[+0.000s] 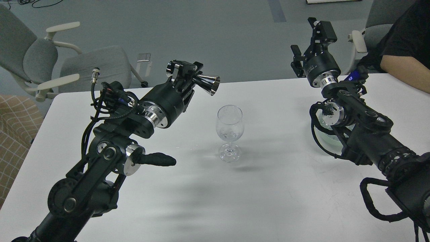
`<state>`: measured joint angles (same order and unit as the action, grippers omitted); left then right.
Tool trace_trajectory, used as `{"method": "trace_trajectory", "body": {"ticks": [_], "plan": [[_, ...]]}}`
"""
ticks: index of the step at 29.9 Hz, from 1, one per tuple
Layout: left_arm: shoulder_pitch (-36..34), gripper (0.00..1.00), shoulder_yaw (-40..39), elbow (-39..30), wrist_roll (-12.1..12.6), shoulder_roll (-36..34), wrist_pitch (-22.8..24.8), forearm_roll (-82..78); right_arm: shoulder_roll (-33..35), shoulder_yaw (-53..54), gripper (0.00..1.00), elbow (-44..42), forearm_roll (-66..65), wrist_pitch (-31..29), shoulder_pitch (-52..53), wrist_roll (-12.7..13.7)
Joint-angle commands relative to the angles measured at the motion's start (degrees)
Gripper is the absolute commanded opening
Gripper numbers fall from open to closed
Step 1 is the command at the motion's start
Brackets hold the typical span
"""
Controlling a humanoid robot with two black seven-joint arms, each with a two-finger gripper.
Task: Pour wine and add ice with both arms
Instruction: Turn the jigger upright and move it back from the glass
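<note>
A clear stemmed wine glass [229,129] stands upright mid-table; small clear glints sit low in its bowl, and I cannot tell if they are ice. My left gripper [186,73] is shut on a shiny metal jigger [205,83], held lying roughly level, above and left of the glass rim and apart from it. My right gripper [310,43] is open and empty, raised high over the table's far right. No loose ice cubes show clearly.
A greenish glass dish [326,137] sits on the white table [275,188], mostly hidden behind my right arm. A person's forearm [404,69] rests at the far right corner. Grey chairs [84,67] stand beyond the far left edge.
</note>
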<state>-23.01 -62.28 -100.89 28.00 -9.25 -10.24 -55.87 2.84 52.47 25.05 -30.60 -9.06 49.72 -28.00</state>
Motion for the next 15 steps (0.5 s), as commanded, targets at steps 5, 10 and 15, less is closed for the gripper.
{"method": "trace_trajectory", "body": {"ticks": [5, 10, 15], "plan": [[4.3, 0.07, -18.5, 1.7, 0.0, -0.4, -0.1, 28.9, 0.1, 0.1, 1.00, 0.1, 0.0, 0.0, -0.3, 0.0], [9.1, 0.08, -26.8, 4.3, 0.0, -0.4, 1.0, 37.0, -0.2, 0.0, 1.00, 0.1, 0.0, 0.0, -0.3, 0.0], [13.9, 0.08, -35.4, 8.4, 0.0, 0.2, 5.1, 43.5, -0.3, 0.0, 1.00, 0.1, 0.0, 0.0, -0.4, 0.0]]}}
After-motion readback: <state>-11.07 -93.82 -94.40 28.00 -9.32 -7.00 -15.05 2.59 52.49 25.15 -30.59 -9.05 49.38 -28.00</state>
